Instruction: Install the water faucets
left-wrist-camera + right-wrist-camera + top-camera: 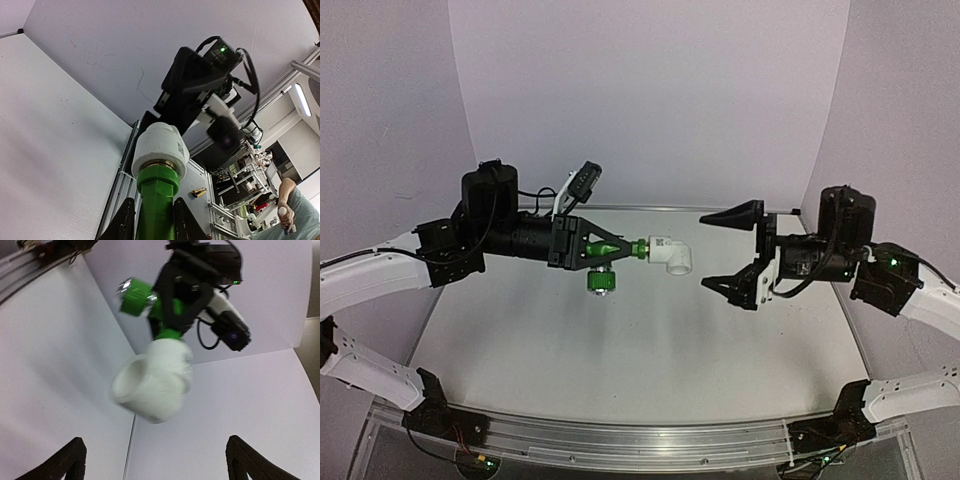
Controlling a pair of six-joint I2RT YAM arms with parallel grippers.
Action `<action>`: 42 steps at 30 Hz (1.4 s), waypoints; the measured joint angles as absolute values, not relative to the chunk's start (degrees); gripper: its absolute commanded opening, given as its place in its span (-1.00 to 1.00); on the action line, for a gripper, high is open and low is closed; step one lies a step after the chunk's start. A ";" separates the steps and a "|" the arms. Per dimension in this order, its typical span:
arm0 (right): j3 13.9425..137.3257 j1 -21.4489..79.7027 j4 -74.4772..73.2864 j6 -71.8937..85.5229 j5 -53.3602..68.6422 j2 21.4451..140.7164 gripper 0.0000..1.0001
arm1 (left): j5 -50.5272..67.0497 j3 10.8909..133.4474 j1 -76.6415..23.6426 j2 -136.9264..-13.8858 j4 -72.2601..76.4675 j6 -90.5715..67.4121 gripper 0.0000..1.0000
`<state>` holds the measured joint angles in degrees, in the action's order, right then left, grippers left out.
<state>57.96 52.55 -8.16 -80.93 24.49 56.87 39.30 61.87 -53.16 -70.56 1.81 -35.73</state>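
Note:
My left gripper (620, 247) is shut on the green tap (638, 248) and holds it level above the table, its ribbed knob (601, 282) hanging down. A white elbow fitting (672, 255) sits on the tap's free end. In the left wrist view, the green body (157, 200) runs up between the fingers of the left gripper (154, 220) to the white fitting (160, 147). My right gripper (703, 251) stands wide open just right of the fitting, not touching it. The right wrist view shows the fitting (155, 385), blurred, ahead of the right gripper (155, 460), with the knob (134, 297) behind.
White walls close the table (620, 370) at the back and sides. An aluminium rail (620, 440) runs along the near edge by the arm bases. Beyond that edge, the left wrist view shows a small brass part (199, 192), shelving and a person (295, 205).

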 measured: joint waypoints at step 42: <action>62.67 55.64 -4.90 -53.49 21.92 63.84 -0.71 | 43.15 62.20 -51.42 -75.11 8.96 -31.02 -0.99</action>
<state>62.67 55.64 -4.90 -53.49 21.92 63.84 43.15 62.20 -51.42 -75.11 8.96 -31.02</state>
